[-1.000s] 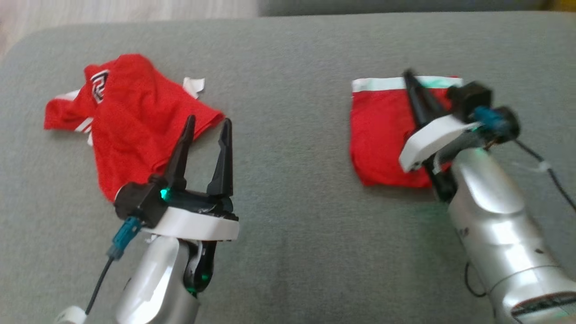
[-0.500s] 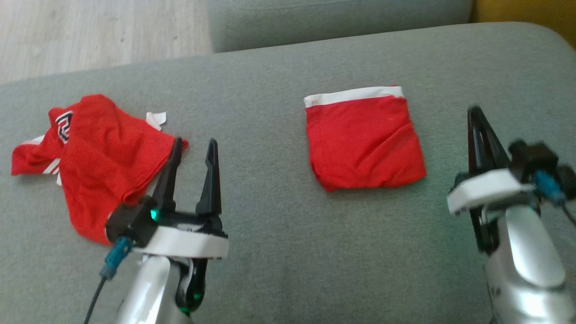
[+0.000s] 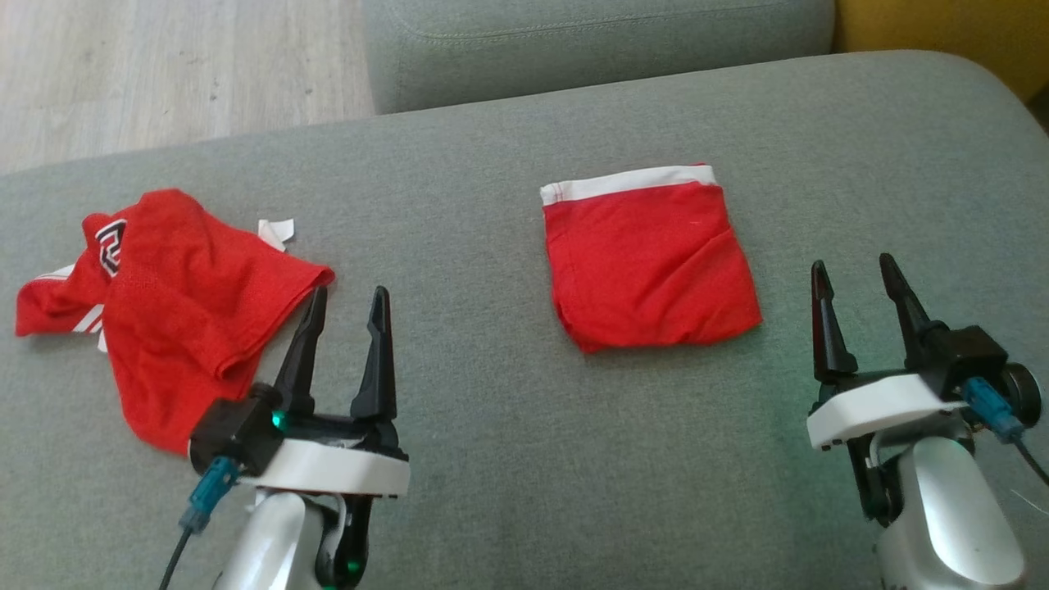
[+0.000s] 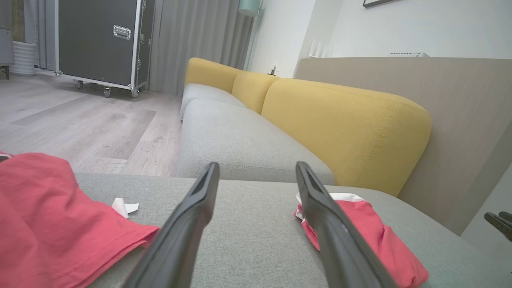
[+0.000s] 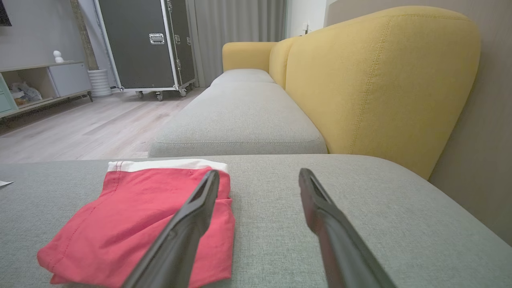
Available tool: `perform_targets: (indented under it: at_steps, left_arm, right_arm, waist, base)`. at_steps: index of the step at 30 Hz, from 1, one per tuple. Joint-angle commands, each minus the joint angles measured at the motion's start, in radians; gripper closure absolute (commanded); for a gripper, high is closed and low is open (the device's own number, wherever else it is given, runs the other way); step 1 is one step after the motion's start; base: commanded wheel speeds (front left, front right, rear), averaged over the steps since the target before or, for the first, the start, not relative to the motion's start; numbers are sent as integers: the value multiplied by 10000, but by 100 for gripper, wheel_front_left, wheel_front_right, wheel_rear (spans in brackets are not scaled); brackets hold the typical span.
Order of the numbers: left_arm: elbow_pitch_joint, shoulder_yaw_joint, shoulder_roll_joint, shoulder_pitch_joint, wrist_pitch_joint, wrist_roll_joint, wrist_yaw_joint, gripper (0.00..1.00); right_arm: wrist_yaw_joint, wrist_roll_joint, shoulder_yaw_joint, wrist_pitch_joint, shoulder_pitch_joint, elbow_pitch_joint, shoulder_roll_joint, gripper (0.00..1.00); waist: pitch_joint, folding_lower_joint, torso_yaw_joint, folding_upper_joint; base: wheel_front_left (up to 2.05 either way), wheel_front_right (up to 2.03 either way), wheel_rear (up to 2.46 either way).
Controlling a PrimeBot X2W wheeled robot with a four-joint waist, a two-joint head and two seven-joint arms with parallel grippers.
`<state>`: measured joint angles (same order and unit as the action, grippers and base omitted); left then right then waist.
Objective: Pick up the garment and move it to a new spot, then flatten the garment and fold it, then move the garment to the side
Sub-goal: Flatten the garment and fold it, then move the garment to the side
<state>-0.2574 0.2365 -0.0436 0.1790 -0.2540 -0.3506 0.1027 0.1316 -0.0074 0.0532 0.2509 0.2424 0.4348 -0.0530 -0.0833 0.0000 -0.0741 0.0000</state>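
Garment: I see the folded red fabric square with a white band (image 3: 651, 262) lying flat on the grey fabric sofa cushion (image 3: 508, 459), right of centre.
Right side: my right gripper (image 3: 851, 262) is spread wide and empty, near the square's right corner (not touching it).
Left side: my left gripper (image 3: 348, 290) has its fingers parted and holds nothing, beside a crumpled red mesh jersey (image 3: 176, 303).

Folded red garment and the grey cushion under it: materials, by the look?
Folded red garment: soft matte fabric, probably cotton knit; it creases softly, with stitched hems and a white band. Grey cushion: matte woven upholstery, likely synthetic; coarse weave grain shows.
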Motion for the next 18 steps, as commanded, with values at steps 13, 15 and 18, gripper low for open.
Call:
perform_targets:
  at_steps: [13, 15, 18]
  left_arm:
    - [370, 59, -66, 848, -78, 128, 85, 0]
    - [359, 151, -66, 963, -78, 101, 83, 0]
    - [328, 296, -66, 1122, -78, 54, 73, 0]
  right_arm:
    - [-9, -212, -45, -177, 1816, 1204, 27, 0]
    - [-9, -135, -38, -439, 2241, 1808, 27, 0]
    - [-9, 45, 19, -848, 2848, 2792, 27, 0]
  waist:
    - [-980, 0, 799, 0]
    - [-1170, 0, 971, 0]
    - [-1407, 0, 1229, 0]
  base:
    - [0, 0, 0]
    - [0, 0, 0]
    - [0, 0, 0]
